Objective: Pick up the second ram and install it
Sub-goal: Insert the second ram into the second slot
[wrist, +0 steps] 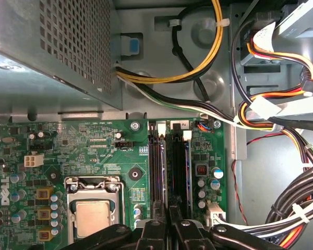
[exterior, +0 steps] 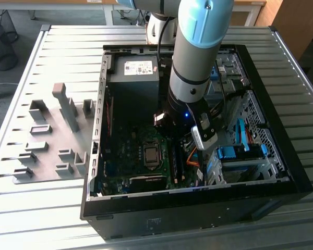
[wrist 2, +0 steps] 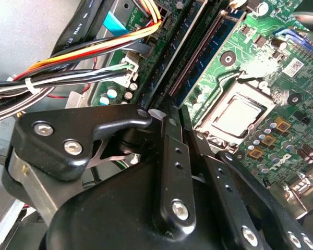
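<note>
The second ram (wrist: 178, 166) is a slim dark-blue stick standing on edge in a slot of the green motherboard (wrist: 94, 151), beside the silver processor socket (wrist: 91, 213). In the second wrist view the ram's (wrist 2: 201, 65) blue face with black chips runs along the slot. My gripper (wrist: 169, 226) is low inside the open computer case (exterior: 281, 172). Its two black fingers (wrist 2: 169, 156) are drawn close together on the stick's near end, next to a white slot latch (wrist 2: 156, 112). In the exterior view the arm's wrist (exterior: 182, 117) covers the far part of the slots.
The grey power supply (exterior: 135, 78) sits at the case's back. Bundled coloured cables (wrist: 281, 120) run close beside the slots. Light-blue drive brackets (exterior: 240, 151) fill the case's side on the exterior view's right. A grey parts fixture (exterior: 52, 135) lies on the slatted table outside the case.
</note>
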Action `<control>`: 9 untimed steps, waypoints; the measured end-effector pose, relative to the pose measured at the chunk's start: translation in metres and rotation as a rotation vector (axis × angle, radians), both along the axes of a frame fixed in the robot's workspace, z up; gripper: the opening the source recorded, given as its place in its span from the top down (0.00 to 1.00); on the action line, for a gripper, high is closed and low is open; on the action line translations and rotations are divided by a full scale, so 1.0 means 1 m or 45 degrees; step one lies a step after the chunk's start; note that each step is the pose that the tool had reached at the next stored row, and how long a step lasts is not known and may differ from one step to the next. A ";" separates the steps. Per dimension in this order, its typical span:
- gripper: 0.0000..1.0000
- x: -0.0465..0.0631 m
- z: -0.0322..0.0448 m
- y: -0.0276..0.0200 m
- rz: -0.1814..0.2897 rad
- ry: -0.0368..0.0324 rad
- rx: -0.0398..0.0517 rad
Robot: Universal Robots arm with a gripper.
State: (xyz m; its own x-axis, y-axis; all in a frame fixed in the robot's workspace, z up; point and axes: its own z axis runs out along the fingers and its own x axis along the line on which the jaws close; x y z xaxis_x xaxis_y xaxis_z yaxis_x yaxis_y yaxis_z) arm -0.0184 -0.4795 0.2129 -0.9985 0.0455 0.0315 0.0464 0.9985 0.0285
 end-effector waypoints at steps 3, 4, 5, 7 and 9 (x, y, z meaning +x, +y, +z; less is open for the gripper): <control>0.86 0.000 -0.0001 0.0000 0.000 0.0000 0.000; 0.86 0.000 -0.0002 0.0000 0.000 0.0000 0.000; 0.86 0.000 -0.0006 0.0000 0.000 -0.0001 0.000; 0.86 0.000 -0.0018 0.0000 0.000 0.0000 0.000; 0.86 0.000 -0.0032 0.0000 0.000 0.0000 0.000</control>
State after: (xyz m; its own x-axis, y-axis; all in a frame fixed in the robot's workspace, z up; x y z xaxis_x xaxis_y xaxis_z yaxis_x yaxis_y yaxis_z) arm -0.0183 -0.4795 0.2097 -0.9985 0.0456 0.0314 0.0465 0.9985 0.0286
